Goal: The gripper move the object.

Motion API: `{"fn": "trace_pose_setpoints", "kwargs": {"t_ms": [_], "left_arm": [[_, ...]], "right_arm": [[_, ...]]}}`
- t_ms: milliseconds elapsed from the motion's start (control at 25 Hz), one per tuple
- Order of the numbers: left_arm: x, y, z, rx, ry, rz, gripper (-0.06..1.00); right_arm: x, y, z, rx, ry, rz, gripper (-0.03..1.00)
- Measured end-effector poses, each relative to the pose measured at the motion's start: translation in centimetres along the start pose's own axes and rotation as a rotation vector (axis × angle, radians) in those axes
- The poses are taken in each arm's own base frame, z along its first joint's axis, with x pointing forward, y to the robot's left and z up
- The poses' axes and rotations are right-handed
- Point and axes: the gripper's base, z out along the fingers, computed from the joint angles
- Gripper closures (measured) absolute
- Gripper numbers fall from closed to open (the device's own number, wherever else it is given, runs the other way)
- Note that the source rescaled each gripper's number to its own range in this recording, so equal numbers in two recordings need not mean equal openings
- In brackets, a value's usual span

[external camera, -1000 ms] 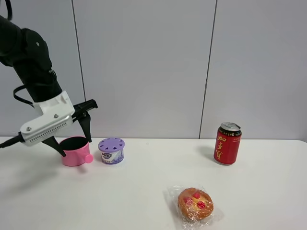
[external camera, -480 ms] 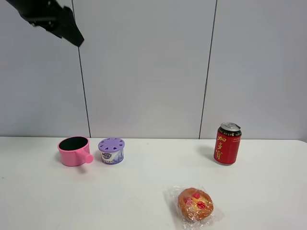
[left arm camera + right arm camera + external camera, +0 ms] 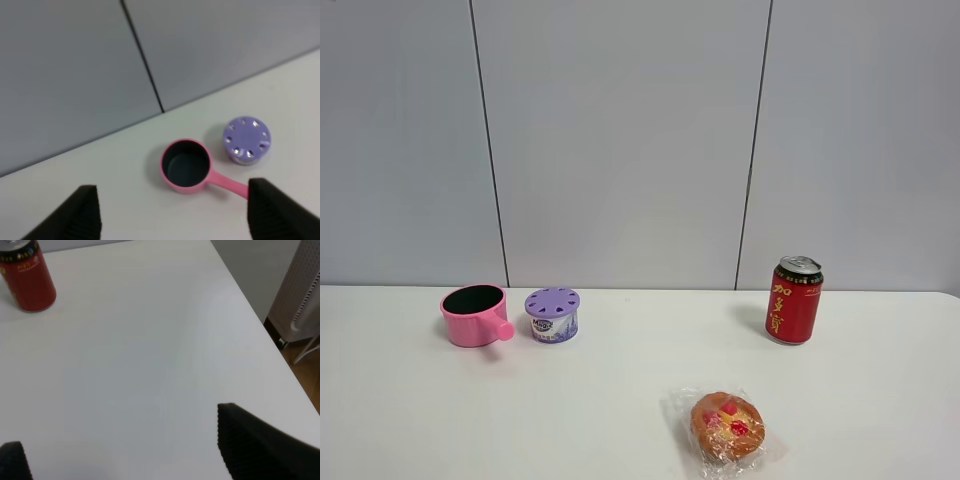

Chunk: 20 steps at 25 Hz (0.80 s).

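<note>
Your pink toy saucepan (image 3: 475, 315) — dark inside, stick handle (image 3: 227, 183) out — sat on the white surface (image 3: 620, 420) just beside the purple-lidded container (image 3: 552, 314); your left end effector (image 3: 175, 212) hung spread wide above it, empty.

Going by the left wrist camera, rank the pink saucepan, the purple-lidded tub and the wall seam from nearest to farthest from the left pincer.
1. Pink saucepan: on the table, well beyond the open fingers of the left pincer, its handle pointing toward one finger.
2. Purple-lidded tub: just past the saucepan, by its handle side.
3. Wall seam: on the wall behind the table, farthest.
</note>
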Motion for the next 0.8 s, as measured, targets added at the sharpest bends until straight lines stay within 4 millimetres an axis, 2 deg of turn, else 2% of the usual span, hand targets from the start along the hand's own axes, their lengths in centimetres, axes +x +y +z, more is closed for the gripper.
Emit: {"fn": "trace_pose_setpoints", "kwargs": {"t_ms": [120,160,200,280,320,360,560,800], "left_arm": [[1.1,0.5,-3.5,-0.04,-0.042,-0.052,0.22],[1.8,0.6,-4.4,-0.05,-0.042,-0.069,0.22],[1.8,0.6,-4.4,-0.05,-0.042,-0.069,0.22],[3.4,0.5,-6.4,-0.072,-0.064,-0.099,0.22],[5.5,0.3,-7.5,-0.09,-0.063,-0.133,0.22],[6.5,0.1,-8.2,-0.099,-0.072,-0.151,0.22],[12.9,-1.5,-9.8,-0.11,-0.122,-0.262,0.22],[19.4,-3.2,-9.6,-0.108,-0.163,-0.321,0.22]], "right_arm": [[0.0,0.0,0.0,0.0,0.0,0.0,-0.03],[0.0,0.0,0.0,0.0,0.0,0.0,-0.03],[0.0,0.0,0.0,0.0,0.0,0.0,-0.03],[0.0,0.0,0.0,0.0,0.0,0.0,-0.03],[0.0,0.0,0.0,0.0,0.0,0.0,-0.03],[0.0,0.0,0.0,0.0,0.0,0.0,-0.03],[0.0,0.0,0.0,0.0,0.0,0.0,-0.03],[0.0,0.0,0.0,0.0,0.0,0.0,-0.03]]}}
